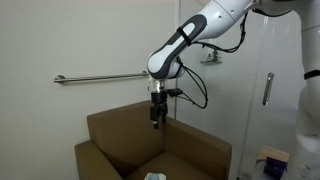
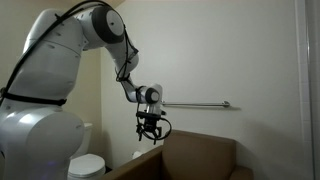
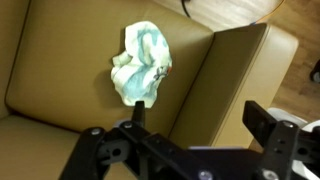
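Observation:
A crumpled pale green and white cloth [image 3: 142, 62] lies on the seat of a tan armchair [image 3: 230, 70] in the wrist view. It shows as a small pale patch at the bottom edge of an exterior view [image 1: 153, 177]. My gripper [image 3: 200, 120] is open and empty, with both black fingers spread wide. It hangs in the air above the armchair [image 1: 120, 130], well clear of the cloth, and is seen in both exterior views [image 1: 157, 117] [image 2: 150, 135]. In the wrist view the left finger lines up just below the cloth.
A metal grab bar [image 1: 100, 77] [image 2: 195, 104] runs along the wall behind the chair [image 2: 200, 155]. A door with a handle [image 1: 267, 88] stands to one side. A white toilet [image 2: 85, 165] sits beside the robot base. The armrests and backrest rise around the seat.

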You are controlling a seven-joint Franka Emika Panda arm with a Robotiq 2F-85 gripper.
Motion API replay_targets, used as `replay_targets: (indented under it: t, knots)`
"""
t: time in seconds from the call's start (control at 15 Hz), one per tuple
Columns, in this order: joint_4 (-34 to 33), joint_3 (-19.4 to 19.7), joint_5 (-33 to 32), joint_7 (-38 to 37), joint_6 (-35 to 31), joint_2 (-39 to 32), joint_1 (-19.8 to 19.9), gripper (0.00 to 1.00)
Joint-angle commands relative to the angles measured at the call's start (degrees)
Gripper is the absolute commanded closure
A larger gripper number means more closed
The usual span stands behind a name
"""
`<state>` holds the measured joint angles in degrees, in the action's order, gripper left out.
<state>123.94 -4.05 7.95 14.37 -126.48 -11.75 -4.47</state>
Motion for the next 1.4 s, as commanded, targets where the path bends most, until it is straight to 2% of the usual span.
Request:
replay_targets:
  t: [0.0, 0.2, 0.33, 0.4, 0.47, 0.53, 0.73, 0.93, 1.0, 1.13, 1.33]
  knots:
    - [-0.37, -0.50, -4.25, -4.71, -16.03, -5.72, -1.36, 0.00]
    - [-2.55, 1.36, -10.02, -11.30, -31.35, -13.48, -3.65, 0.00]
    - [-4.98, 5.85, -15.05, -18.23, -41.49, -20.74, -6.89, 0.00]
    - [-5.99, 7.95, -15.36, -20.69, -46.41, -25.05, -8.09, 0.00]
    - [-7.73, 8.53, -13.92, -21.50, -47.98, -28.35, -8.23, 0.00]
    - [-9.02, 7.34, -11.77, -20.83, -49.91, -31.84, -6.72, 0.00]
    - [-14.14, 3.95, -9.12, -19.47, -52.25, -40.63, -3.50, 0.00]
    - [-21.47, 0.41, -8.82, -17.57, -48.68, -47.47, -0.41, 0.00]
    - [-17.09, 3.05, -9.00, -18.80, -50.62, -44.51, -3.09, 0.00]
    - [-20.65, 1.77, -8.86, -18.70, -50.47, -47.75, -2.04, 0.00]
    - [-22.00, 1.61, -8.84, -18.69, -50.33, -48.49, -1.82, 0.00]
